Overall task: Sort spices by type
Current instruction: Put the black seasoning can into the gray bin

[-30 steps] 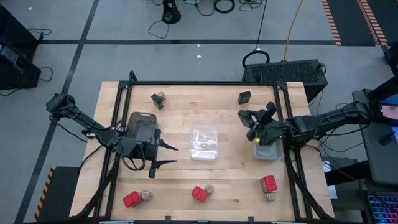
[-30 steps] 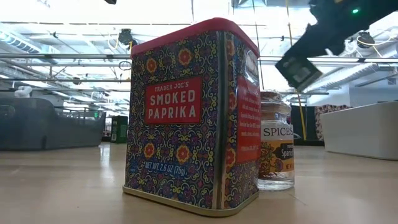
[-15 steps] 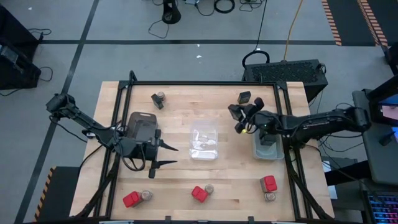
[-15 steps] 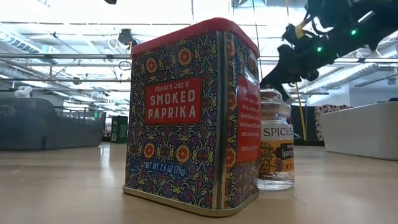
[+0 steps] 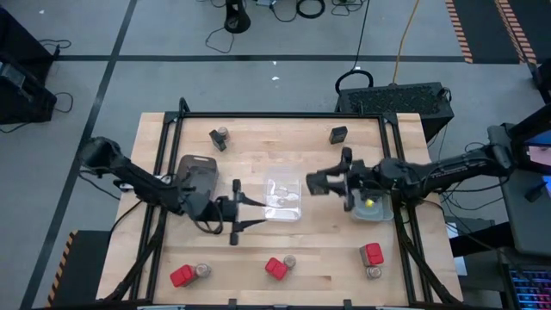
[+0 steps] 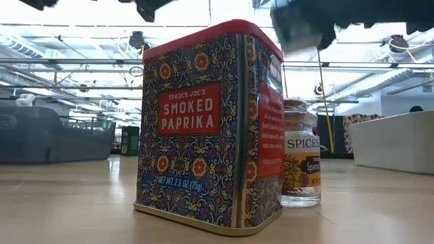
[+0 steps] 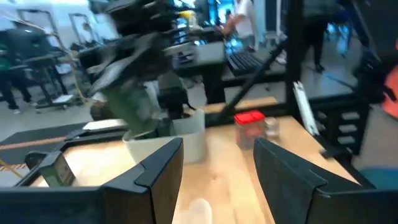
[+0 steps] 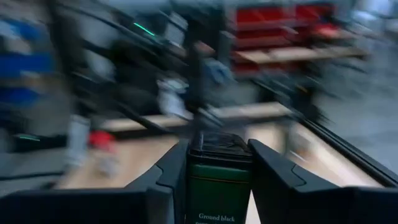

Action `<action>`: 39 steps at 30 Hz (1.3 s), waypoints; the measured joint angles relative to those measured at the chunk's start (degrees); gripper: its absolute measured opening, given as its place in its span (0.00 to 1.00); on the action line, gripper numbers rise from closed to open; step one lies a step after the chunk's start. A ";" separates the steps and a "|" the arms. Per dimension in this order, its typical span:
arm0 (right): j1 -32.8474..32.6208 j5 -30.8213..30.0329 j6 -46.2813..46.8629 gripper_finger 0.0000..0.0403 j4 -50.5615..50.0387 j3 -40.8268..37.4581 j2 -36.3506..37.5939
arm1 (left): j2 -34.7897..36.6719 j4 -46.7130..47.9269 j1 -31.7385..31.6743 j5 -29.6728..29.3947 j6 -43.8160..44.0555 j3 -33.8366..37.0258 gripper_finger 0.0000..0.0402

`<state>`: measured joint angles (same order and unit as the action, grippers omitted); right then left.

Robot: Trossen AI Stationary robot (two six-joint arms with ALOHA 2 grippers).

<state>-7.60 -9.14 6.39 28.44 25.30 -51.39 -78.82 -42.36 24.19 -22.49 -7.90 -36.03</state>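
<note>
i have the right gripper [image 5: 315, 182] out over the middle of the table [image 5: 250, 142], just right of the clear tray [image 5: 282, 197], and its jaws are clamped on a black box [image 8: 219, 177]; the right wrist view shows the box upright between the two fingers, with a green label that reads "ground black". in the low view the same box [image 6: 300, 30] hangs blurred near the top, above the jar. the left gripper [image 5: 250, 213] reaches toward the clear tray from the left, its fingers spread apart with nothing between them, and the left wrist view confirms the open gap.

the rest of the spices sit around the table edges. at the far side there is a second black box [image 5: 338, 133] on the right, and a dark box with a small jar [image 5: 219, 138] on the left. along the near edge i see a red box [image 5: 181, 276] with a jar touching it on the left, another red box [image 5: 275, 269] with a jar beside it in the middle, and a third red box [image 5: 372, 253] with a jar just near of it on the right. a grey tray [image 5: 370, 209] sits at the right edge under the right arm, with something yellow on the arm. a dark tray [image 5: 196, 176] lies at the left under the left arm. in the low view the paprika tin [image 6: 210, 129] stands close up, with a spice jar [image 6: 301, 163] just behind it.
</note>
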 joint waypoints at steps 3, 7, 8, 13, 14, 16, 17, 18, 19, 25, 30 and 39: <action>-4.21 1.81 -1.32 0.29 6.22 0.02 -1.81 | -4.67 -8.81 -2.07 1.07 0.06 0.00 0.50; -8.04 1.78 -3.90 0.29 14.03 0.02 -5.91 | -9.48 -19.62 -4.58 8.91 0.12 -0.07 0.50; -8.61 1.76 -4.44 0.29 15.74 0.02 -7.01 | -10.33 -20.91 -5.05 10.26 0.15 -0.07 0.50; -9.67 1.52 -5.96 0.29 23.31 0.01 -12.57 | -13.77 -22.94 -6.83 10.48 4.59 -1.60 0.50; -9.77 1.50 -6.24 0.29 24.97 0.03 -13.68 | -14.50 -22.98 -7.03 10.48 5.07 -2.20 0.50; -9.83 1.49 -6.76 0.29 27.15 0.62 -16.08 | -15.96 -22.97 -7.25 10.48 6.09 -3.06 0.50; -9.84 1.50 -6.92 0.29 27.42 1.30 -17.26 | -16.67 -22.91 -7.30 10.48 6.09 -3.59 0.50; -9.86 1.52 -7.06 0.29 27.32 1.91 -18.33 | -17.39 -22.99 -7.30 10.48 6.08 -4.15 0.50; -9.94 1.40 -7.21 0.29 27.16 2.71 -19.43 | -18.00 -23.09 -7.30 10.48 6.07 -4.61 0.50; -10.94 1.32 -9.81 0.29 25.39 8.30 -24.80 | -19.41 -22.50 -7.35 10.47 6.06 -6.04 0.50; -10.99 -0.14 -10.64 0.29 24.20 10.55 -26.04 | -19.42 -22.24 -7.32 10.62 6.05 -6.10 0.50; -9.25 -16.44 -16.60 0.29 8.71 10.75 -17.64 | -19.22 -16.31 -7.36 -0.54 5.75 -6.19 0.50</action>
<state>-16.85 -25.57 -10.21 37.14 36.05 -69.04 -98.04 -58.67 16.83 -23.03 -2.15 -42.22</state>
